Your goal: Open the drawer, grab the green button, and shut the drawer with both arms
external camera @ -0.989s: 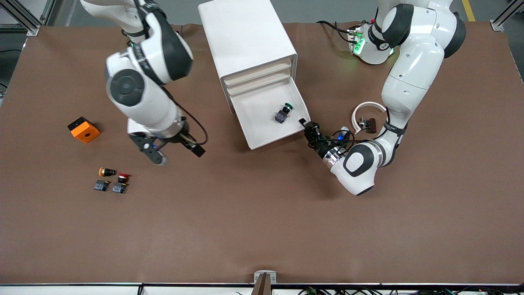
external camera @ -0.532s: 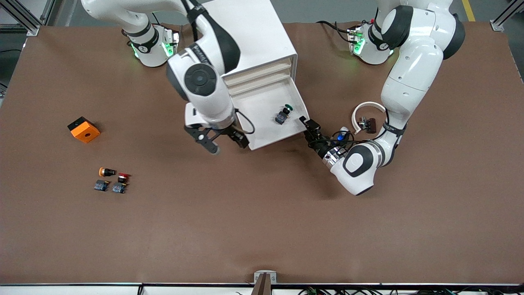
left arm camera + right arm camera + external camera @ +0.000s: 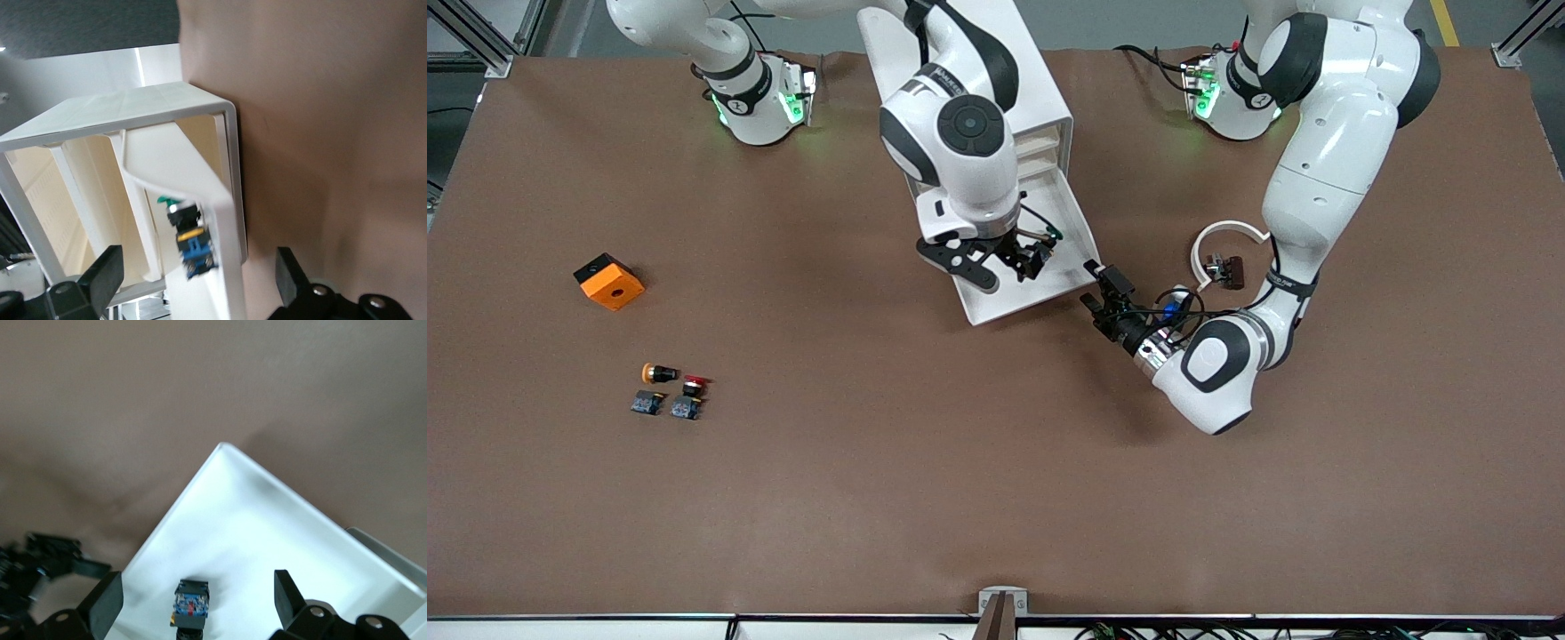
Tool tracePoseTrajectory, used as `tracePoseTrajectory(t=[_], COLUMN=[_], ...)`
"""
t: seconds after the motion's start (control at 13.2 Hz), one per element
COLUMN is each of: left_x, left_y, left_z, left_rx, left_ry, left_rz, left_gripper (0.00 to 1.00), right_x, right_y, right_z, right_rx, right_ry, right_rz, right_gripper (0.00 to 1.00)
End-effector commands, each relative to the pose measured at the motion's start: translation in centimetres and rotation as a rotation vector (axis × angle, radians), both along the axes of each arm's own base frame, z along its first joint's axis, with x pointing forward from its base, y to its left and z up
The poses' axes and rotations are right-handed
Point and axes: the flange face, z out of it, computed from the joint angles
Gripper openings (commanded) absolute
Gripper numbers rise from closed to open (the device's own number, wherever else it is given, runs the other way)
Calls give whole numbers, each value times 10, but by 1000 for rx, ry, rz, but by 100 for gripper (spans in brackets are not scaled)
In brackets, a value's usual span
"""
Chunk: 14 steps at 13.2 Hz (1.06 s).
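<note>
The white cabinet has its bottom drawer pulled open. The green-capped button lies in the drawer; only its green cap shows under the right arm. My right gripper hangs open over the drawer, and in the right wrist view the button lies between its spread fingers. My left gripper is open and empty, low beside the drawer's front corner toward the left arm's end. The left wrist view shows the button in the drawer ahead of that open gripper.
An orange box, an orange-capped button, a red-capped button and two small blue blocks lie toward the right arm's end. A white ring with a small dark part lies beside the left arm.
My right arm has swung from the table near the spare buttons across to over the open drawer. My left gripper has drawn back slightly from the drawer's corner.
</note>
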Motion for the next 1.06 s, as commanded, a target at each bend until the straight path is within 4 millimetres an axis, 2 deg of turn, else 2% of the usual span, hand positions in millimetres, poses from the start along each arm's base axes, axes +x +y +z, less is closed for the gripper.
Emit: tracePoseTrajectory(t=[0.0,0.15,0.3,0.61,0.76,0.84,0.99], left_x=[14,18,23,31,50,54,59], left_y=[1,9,24,41,55,55,53], left_z=[17,28,32,43,67,72,67], left_rx=[-69,-98,-146,-244,-293,-325,-367], left_ry=[-106,-183,-261,-450,-664,-744,-856], left_rz=[-34,-84,-138,-299,-404,-469,-590], left_gripper=[100,100,100,100,100,100,100], right_x=[-14,-25,-31,-45,-47,-48,-51], right_y=[28,45,53,62,63,64,65], right_z=[-36,-67,-84,-101,-102,-101,-103], right_rx=[-23,-13,-7,-29,-29,-29,-35], right_ry=[-19,-31,-36,-24,-16,-15,-16], right_rz=[22,0,-24,-20,-29,-38,-35], right_gripper=[100,100,100,100,100,100,100])
